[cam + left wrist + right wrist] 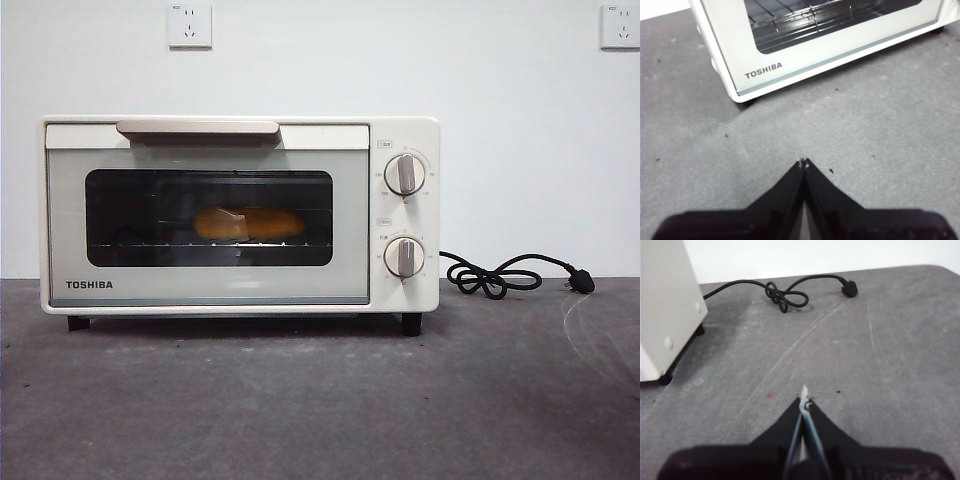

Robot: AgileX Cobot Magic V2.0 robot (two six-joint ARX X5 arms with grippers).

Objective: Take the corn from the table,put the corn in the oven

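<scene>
Corn [250, 223] lies on the rack inside the TOSHIBA oven [220, 290], door shut — seen thru the dark glass. Left gripper [803, 162] and right gripper [804, 399] hover over bare grey table [300, 410], jaws pressed together, w/ open room around. Black cord [500, 277] lies coiled beside the oven — near the table's back edge.

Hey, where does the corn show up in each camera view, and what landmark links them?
Front view: the corn lies on the rack inside the oven, behind its shut glass door.
Left wrist view: no corn in it; only part of the rack shows through the door.
Right wrist view: no corn in it; just the oven's side and the black cord.
Shared landmark: the cream-white oven, seen in all three.
</scene>
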